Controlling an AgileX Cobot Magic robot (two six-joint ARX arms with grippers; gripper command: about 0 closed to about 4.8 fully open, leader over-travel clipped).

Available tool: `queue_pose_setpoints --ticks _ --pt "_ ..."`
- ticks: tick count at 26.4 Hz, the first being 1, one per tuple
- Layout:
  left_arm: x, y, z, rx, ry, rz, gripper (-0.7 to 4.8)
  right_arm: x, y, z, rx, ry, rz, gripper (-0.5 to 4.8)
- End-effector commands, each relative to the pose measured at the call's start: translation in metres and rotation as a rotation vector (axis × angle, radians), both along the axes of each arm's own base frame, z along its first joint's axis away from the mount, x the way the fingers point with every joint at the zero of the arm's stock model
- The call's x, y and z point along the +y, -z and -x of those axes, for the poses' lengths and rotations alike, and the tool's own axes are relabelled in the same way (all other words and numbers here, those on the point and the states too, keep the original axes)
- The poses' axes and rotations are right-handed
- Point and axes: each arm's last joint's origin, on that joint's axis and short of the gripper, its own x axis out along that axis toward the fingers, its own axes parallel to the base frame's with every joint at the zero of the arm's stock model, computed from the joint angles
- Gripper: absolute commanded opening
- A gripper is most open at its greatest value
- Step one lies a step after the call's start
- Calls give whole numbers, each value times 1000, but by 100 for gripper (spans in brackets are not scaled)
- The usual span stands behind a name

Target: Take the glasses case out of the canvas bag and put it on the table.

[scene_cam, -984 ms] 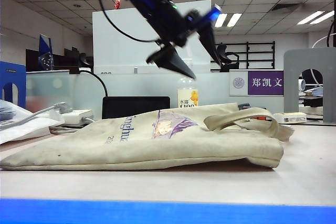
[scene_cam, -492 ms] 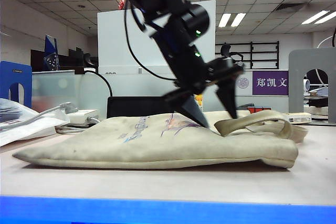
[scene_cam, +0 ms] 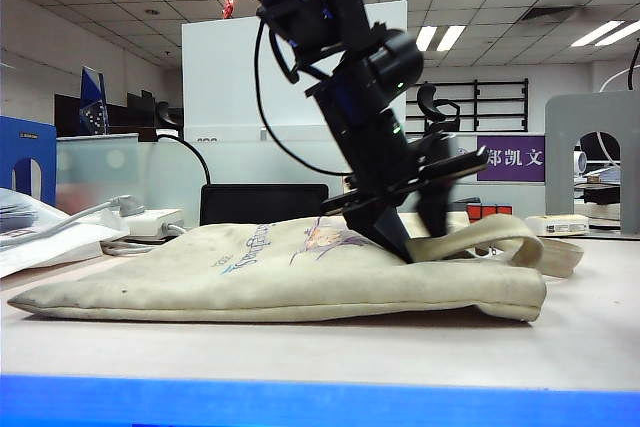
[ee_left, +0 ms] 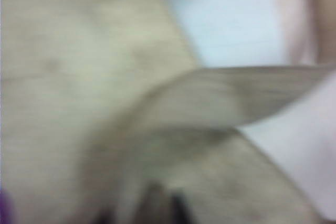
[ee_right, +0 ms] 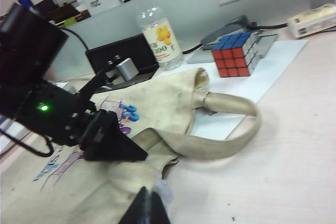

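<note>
honestly the canvas bag (scene_cam: pixel 290 272) is just lying flat on the table (scene_cam: pixel 400 352), taking up most of the middle, printed side up with the blue lettering and purple picture showing. its mouth and strap handles (scene_cam: pixel 495 237) point toward the right edge of the table.

the left gripper (scene_cam: pixel 415 237) is down at the mouth end of the bag, black fingers angled downward. one finger (scene_cam: pixel 385 230) presses onto the cloth right by the picture, the other sits just behind the strap where it loops up. from the right wrist view the left gripper (ee_right: pixel 126 153) looks like it has its tips at the bag opening, next to the base of a strap. whether it's actually pinching cloth or just resting there, can't tell; the left wrist view is all blur, just beige canvas bag (ee_left: pixel 63 77) and a strap (ee_left: pixel 236 98) crossing it.

the right gripper (ee_right: pixel 147 208) is held off the bag, pointing almost level toward it, pincer fully closed with nothing in it.

glasses case isn't visible anywhere. behind the bag, toward the far edge, there's a rubik's cube (ee_right: pixel 236 53), a clear bottle (ee_right: pixel 160 38) and a black box (ee_right: pixel 118 56).
</note>
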Motion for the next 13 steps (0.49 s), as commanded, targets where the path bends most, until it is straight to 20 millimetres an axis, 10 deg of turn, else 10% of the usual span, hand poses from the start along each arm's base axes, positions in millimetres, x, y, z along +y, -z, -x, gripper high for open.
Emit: queue_pose_setpoints --ticks 1,8,13 --pt "1 -20 2 -17 17 67 -4 0 0 0 -8 -8 -4 -1" --pt "15 -141 20 -223 47 439 -4 2 0 1 -5 -68 -6 -1" --pt "40 -182 47 -165 68 453 -4 3 2 1 16 -130 -17 -1"
